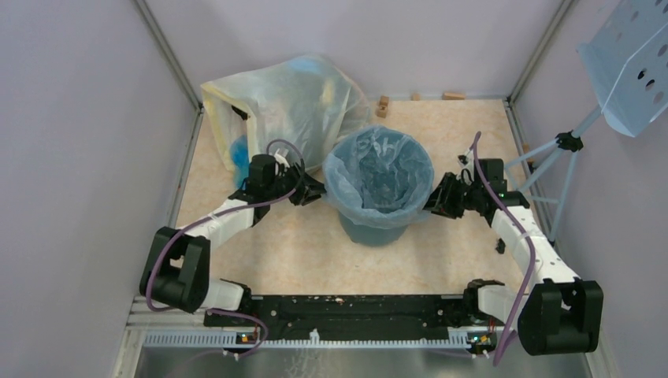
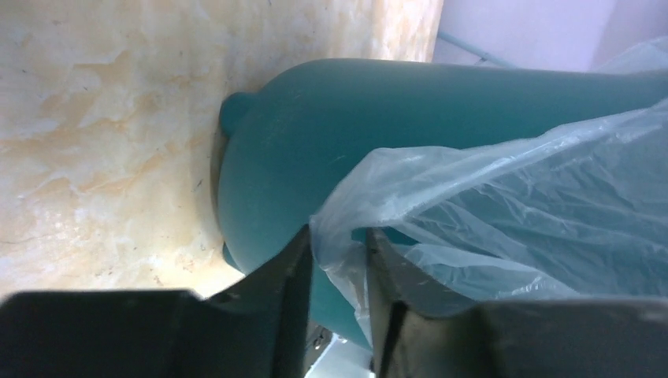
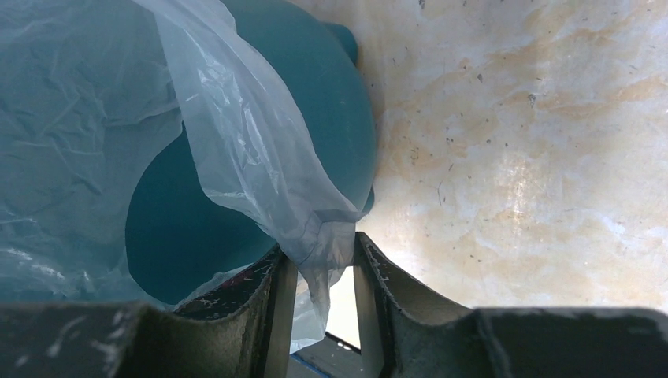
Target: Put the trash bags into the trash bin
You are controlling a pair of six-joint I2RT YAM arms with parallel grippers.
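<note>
The left gripper [image 2: 335,246] is clamped on the edge of the trash bag [image 1: 380,161] at the left side of the trash bin [image 1: 373,231]. The right gripper [image 3: 319,253] pinches the film on the opposite side. The bag lines the bin, which stands mid-table [image 1: 299,256], with 1 yellowish bag [image 1: 291,98] behind it.

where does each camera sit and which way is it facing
Top external: above and behind the arms, looking down at the table; both arms show, left gripper and right gripper flanking the trash bin.
Left wrist: on the left arm, facing the bin's wall; own fingers pinch the trash bag.
Right wrist: same from the opposite side.
All share bin and bag.
</note>
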